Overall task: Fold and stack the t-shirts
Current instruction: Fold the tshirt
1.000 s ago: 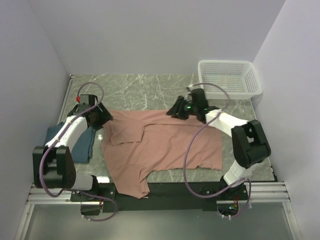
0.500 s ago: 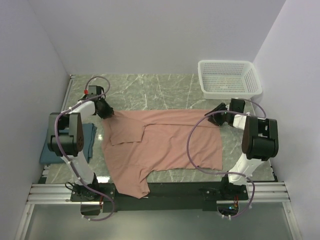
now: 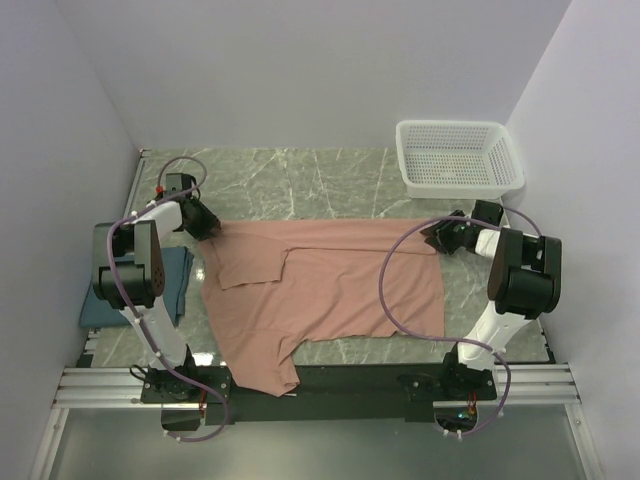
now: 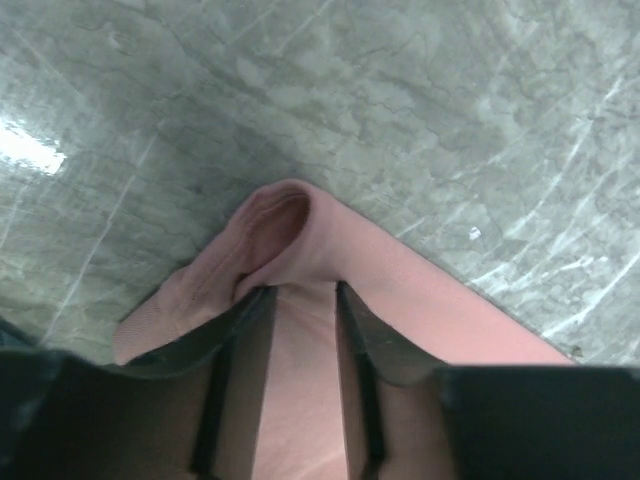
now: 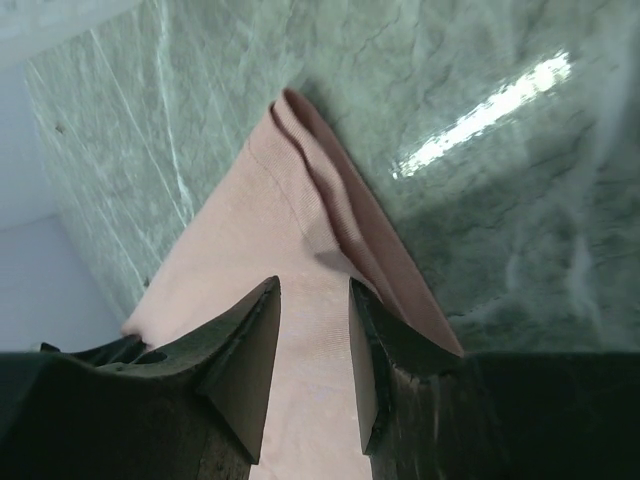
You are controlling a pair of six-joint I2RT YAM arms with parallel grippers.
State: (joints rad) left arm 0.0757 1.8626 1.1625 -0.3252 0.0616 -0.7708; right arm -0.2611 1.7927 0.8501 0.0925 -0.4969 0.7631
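Left gripper (image 3: 207, 228) is part open at the far-left corner of the large salmon-pink cloth t-shirt (image 3: 330, 290). On my left wrist feed its dark fingers (image 4: 238, 345) sit either side of a raised fold of pink fabric, which bulges just past their tips. The right gripper (image 3: 438, 236) is part open at the far-right corner the same way. On the right wrist feed its fingers (image 5: 250, 350) stand apart over the cloth, and the corner pokes out beyond them, low over the grey-green marble-patterned table (image 3: 300, 180).

From the overhead camera, the shirt's far edge runs in a straight line from one gripper to the other. I read its long axis as lying left to right across the table. The straight right-hand edge looks like the hem, and the sleeve end points left. One sleeve is folded onto the body near the left gripper, and a lobe of cloth drapes over the table's near edge. I can't pick out the collar.

The dark teal-blue cloth t-shirt (image 3: 176, 285) lies at the table's left side, near the pink one's left edge and partly hidden by the left arm. The white plastic mesh basket (image 3: 455, 127) sits at the far-right corner, apart from both shirts.
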